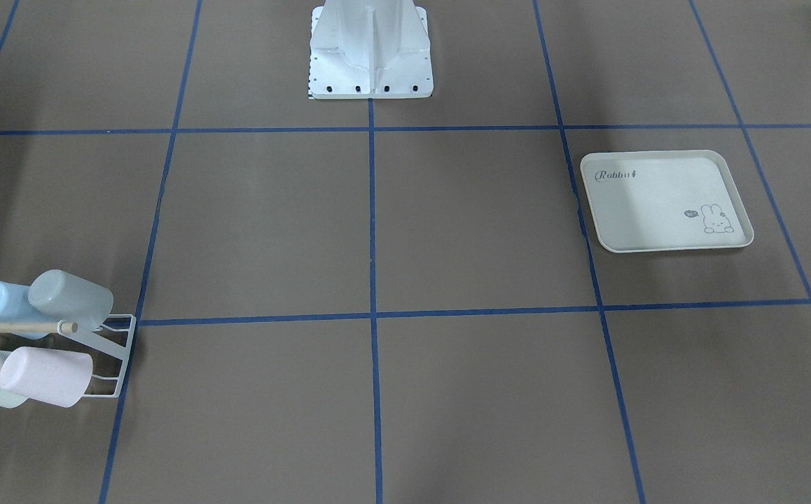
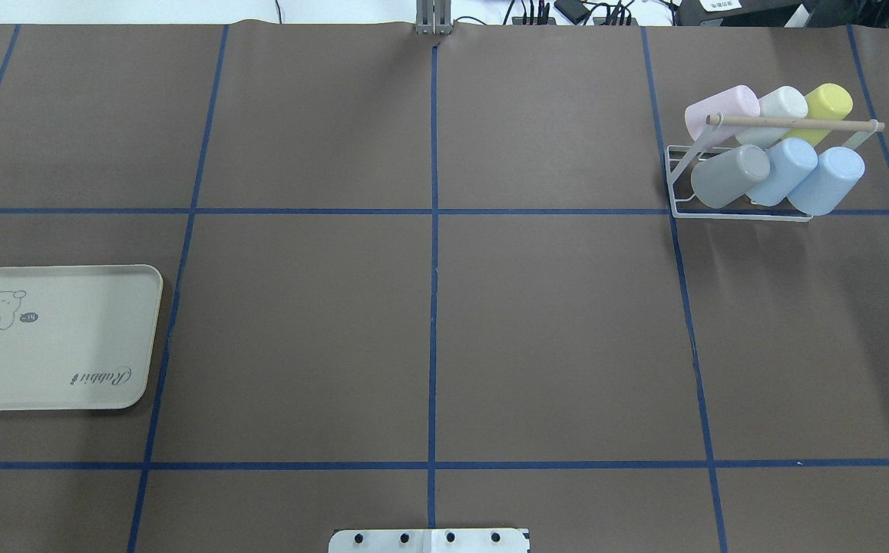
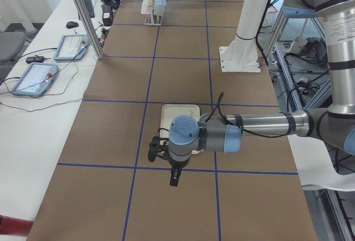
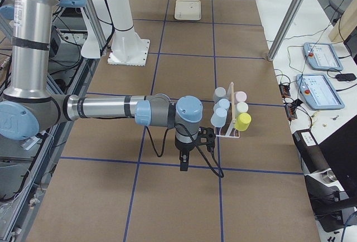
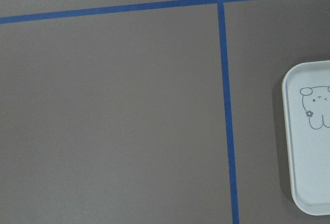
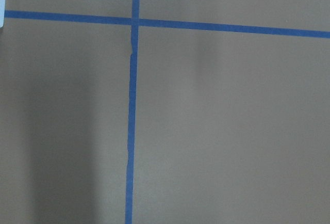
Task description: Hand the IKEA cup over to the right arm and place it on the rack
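Note:
Several pastel IKEA cups hang mouth-down on the white wire rack (image 2: 744,217), under its wooden dowel (image 2: 798,123): a pink one (image 2: 721,110), a yellow one (image 2: 830,100), a grey one (image 2: 728,177) and others. The rack (image 1: 113,348) sits at the left edge of the front view. My left gripper (image 3: 173,177) shows only in the left side view, pointing down beside the tray; whether it is open or shut I cannot tell. My right gripper (image 4: 183,164) shows only in the right side view, pointing down near the rack (image 4: 231,133); its state I cannot tell either. No cup shows at either gripper.
A cream rabbit-print tray (image 2: 57,338) lies bare on the robot's left side; its corner (image 5: 309,146) shows in the left wrist view. Blue tape lines grid the brown table. The robot's white base (image 1: 370,49) stands at the table's edge. Operator tablets (image 4: 321,55) lie beyond it.

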`<state>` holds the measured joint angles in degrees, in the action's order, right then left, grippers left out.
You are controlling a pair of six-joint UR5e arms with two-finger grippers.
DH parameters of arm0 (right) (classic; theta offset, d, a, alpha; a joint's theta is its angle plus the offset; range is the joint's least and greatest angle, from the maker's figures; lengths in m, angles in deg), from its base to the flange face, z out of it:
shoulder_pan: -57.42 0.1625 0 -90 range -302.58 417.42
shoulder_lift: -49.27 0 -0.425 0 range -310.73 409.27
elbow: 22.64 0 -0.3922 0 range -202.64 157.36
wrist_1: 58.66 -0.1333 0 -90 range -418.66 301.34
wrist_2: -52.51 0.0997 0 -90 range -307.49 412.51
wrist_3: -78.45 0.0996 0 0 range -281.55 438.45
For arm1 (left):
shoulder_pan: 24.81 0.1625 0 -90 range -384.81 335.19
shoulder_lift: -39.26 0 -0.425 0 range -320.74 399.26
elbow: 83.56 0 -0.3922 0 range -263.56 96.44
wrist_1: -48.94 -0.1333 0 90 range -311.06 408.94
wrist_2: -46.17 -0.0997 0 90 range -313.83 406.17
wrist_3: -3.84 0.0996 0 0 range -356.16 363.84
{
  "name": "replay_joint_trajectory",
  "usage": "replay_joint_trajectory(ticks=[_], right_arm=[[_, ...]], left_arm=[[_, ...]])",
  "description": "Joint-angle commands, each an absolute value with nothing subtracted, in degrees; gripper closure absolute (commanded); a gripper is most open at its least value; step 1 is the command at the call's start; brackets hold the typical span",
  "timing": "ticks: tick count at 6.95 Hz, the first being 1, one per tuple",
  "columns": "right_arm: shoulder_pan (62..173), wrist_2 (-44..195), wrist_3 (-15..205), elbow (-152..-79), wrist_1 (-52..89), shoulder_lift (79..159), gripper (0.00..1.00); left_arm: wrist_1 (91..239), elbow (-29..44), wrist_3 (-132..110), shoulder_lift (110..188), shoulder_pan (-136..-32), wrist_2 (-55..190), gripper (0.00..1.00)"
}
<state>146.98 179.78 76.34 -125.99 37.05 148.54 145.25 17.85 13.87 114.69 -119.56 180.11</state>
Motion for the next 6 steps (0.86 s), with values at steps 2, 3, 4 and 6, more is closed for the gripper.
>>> replay_joint_trajectory(ticks=[2,3,4,6], right_arm=[[147.0,179.9,76.3,-126.0,37.1,148.5,0.01],[147.0,179.9,76.3,-126.0,37.1,148.5,0.01],[147.0,180.2,76.3,-126.0,37.1,148.5,0.00],[147.0,180.7,76.3,-126.1,37.0,148.5,0.00]], left_arm=[[145.9,17.6,13.8,114.2,-119.6,180.1,0.00],[145.9,17.6,13.8,114.2,-119.6,180.1,0.00],[145.9,17.6,13.8,114.2,-119.6,180.1,0.00],[145.9,17.7,13.8,114.2,-119.6,180.2,0.00]])
